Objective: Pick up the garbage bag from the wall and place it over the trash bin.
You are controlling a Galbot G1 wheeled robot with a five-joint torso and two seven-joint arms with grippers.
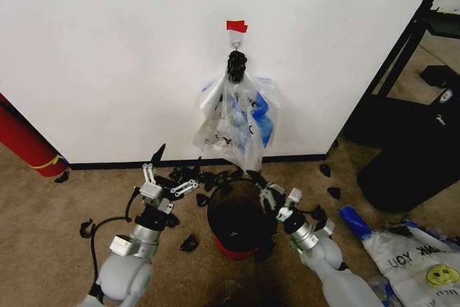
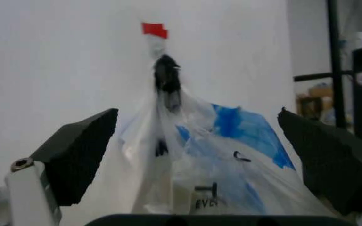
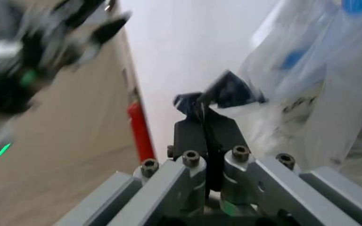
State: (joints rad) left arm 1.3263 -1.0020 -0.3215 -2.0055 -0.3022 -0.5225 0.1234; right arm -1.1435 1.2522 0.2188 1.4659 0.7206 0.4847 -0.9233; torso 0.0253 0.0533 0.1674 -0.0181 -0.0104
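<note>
Both grippers low at the bin, bag still on the wall hook.

The left gripper (image 1: 167, 180) hangs just left of the trash bin (image 1: 237, 215) with its jaws spread wide and nothing between them, pointed at the garbage bag (image 2: 222, 155). The right gripper (image 1: 267, 190) sits at the bin's right rim with its fingers (image 3: 206, 134) pressed together, pinching a thin piece of black plastic. The bag hangs bunched from a small hook under a piece of red tape (image 1: 236, 26) on the wall (image 1: 108, 48), directly beyond the bin. To do the pickup well, I judge the open gripper should rise toward the bunched neck near the hook, close on that firmer gather rather than the loose film, then lift up and off before pulling away.
</note>
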